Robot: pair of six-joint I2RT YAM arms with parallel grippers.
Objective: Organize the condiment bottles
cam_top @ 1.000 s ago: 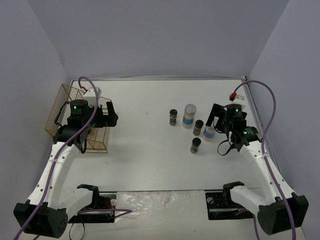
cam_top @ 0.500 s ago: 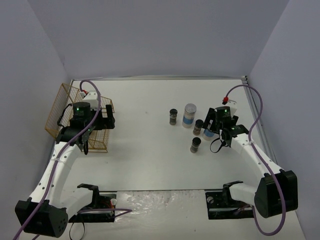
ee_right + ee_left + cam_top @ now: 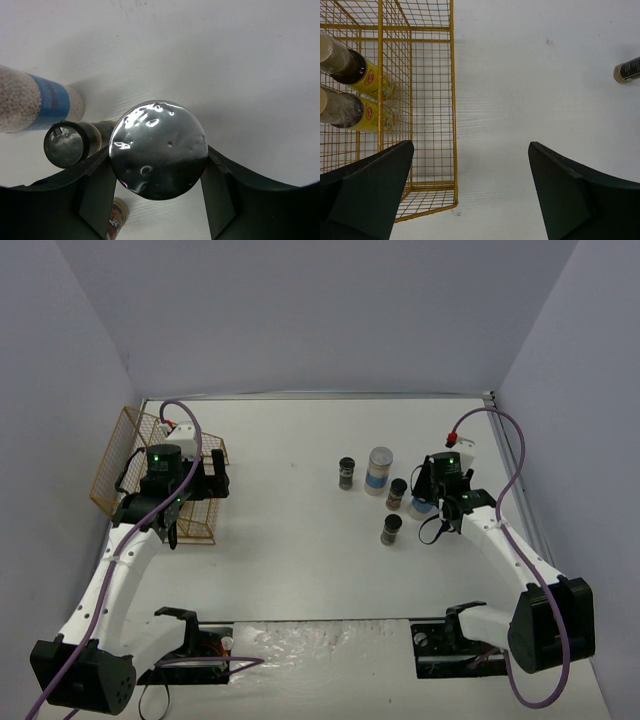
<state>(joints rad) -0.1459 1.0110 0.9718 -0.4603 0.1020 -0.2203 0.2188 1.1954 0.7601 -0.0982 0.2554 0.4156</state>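
Wrist view shows right fingers (image 3: 222, 195) flanking grey-lidded jar (image 3: 158, 150) — overhead, mostly hidden.

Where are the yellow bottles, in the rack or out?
In the rack: both yellow bottles sit inside its gold wire walls, seen from the left wrist.
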